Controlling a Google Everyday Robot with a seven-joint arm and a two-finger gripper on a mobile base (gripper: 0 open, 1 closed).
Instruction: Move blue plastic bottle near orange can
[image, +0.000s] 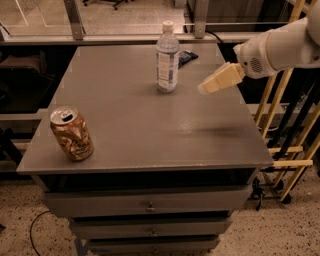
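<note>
Nearby, gripper (206, 88) hovers beside bottle (167, 60).

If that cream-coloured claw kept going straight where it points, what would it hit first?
The gripper hovers beside the blue plastic bottle, pointing toward it and slightly down. It would likely meet the bottle's lower part, or the table just in front of it; depth is unclear.

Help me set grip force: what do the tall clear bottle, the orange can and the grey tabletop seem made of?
Clear blue-labelled bottle: thin transparent plastic, with see-through walls. Orange patterned can: metal, probably aluminium, with a shiny silver top and pull-tab. Grey tabletop: smooth and semi-gloss, painted metal or laminate; the soft reflections leave it open. Cream gripper, hovering right of the bottle, looks matte plastic.
</note>
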